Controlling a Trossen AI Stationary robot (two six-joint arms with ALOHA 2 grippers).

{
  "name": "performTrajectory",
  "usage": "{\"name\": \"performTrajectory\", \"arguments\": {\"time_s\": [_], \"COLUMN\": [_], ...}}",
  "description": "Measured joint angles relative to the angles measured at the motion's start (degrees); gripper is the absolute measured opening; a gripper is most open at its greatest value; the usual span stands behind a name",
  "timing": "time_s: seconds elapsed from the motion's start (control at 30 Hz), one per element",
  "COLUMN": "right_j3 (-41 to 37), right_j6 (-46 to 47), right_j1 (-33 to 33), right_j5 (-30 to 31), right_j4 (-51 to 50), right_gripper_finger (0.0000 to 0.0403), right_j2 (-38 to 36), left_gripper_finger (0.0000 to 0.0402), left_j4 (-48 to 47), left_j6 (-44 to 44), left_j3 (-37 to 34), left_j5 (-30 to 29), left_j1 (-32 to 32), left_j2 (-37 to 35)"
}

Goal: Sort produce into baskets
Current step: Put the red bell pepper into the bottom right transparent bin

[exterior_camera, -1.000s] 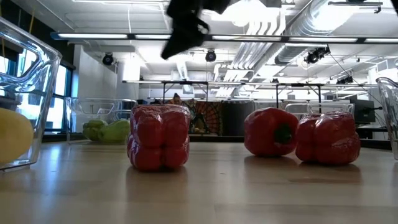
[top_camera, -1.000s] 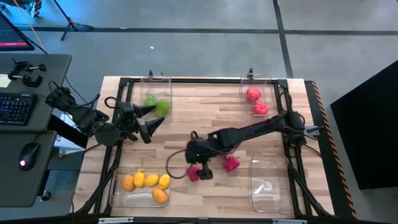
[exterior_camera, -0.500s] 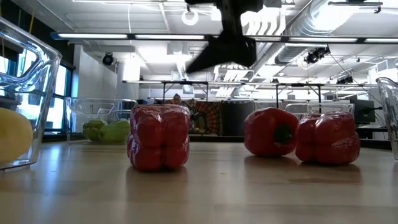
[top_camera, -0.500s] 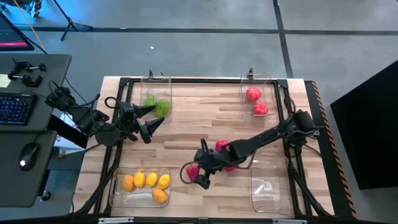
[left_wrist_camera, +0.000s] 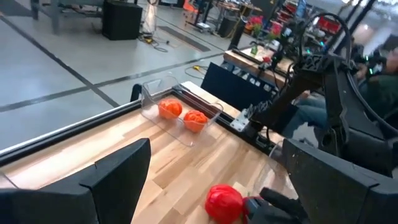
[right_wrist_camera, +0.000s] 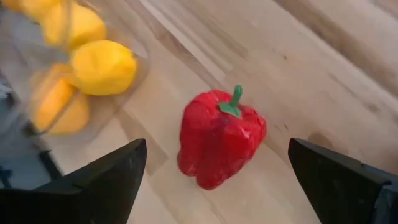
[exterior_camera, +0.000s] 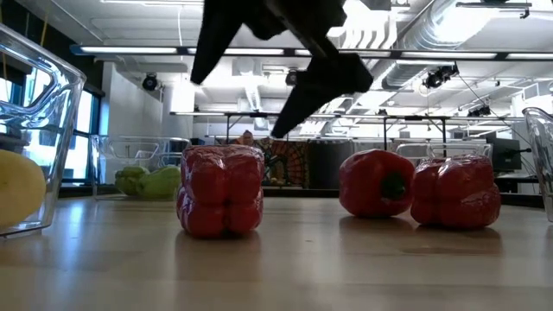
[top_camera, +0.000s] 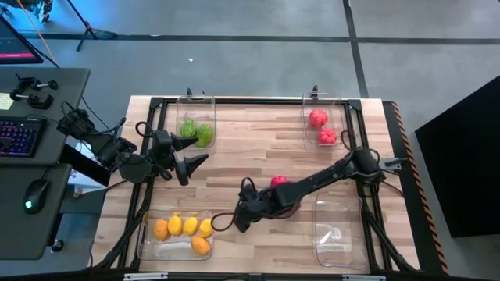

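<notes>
On the wooden table [top_camera: 234,156], the right gripper [right_wrist_camera: 214,180], fingers spread, hovers over a red pepper [right_wrist_camera: 219,138] beside the yellow-filled bin [top_camera: 148,242].

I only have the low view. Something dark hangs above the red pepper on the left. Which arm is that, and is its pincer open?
Observer: It is the right arm. The high view shows it reaching across from the table's right side, its pincer next to the bin of yellow pieces.
Operator: Open or shut?
Observer: Open. In the right wrist view the red pepper lies on the wood between the two spread fingers, and neither one touches it.
Operator: Where is the other arm?
Observer: The left pincer hangs open beside the bin of green pieces, holding nothing.
</notes>
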Motion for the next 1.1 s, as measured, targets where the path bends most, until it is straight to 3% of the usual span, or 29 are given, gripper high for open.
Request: {"name": "performTrajectory", "arguments": {"time_s": [0.33,0.6,0.87,1.0,1.1], "right_j3": [11.5,12.5,12.5,12.6,15.0], "right_j6": [3.2,6.6,5.5,3.4,-4.2], "right_j1": [0.1,0.4,-0.2,-0.6,-0.7], "right_j5": [1.1,-1.3,-0.5,-0.5,-0.3], "right_j4": [-8.0,-8.6,-8.4,-9.7,-11.8], "right_gripper_finger": [0.0381,0.0381,0.0379,0.0341,0.0268], "right_j2": [10.3,15.8,15.9,15.7,15.4], "left_gripper_finger": [0.0351,0.0351,0.0351,0.0351,0.0351], "left_j4": [0.0,-0.1,-0.2,-0.4,-0.7], "left_j6": [3.8,6.1,6.6,6.6,7.0], "left_j3": [0.0,0.0,0.0,0.0,0.0], "left_j5": [3.6,3.9,3.8,3.7,3.5], "left_j1": [0.0,0.0,0.0,0.0,0.0], "left_j2": [0.0,0.0,0.0,0.0,0.0]}}
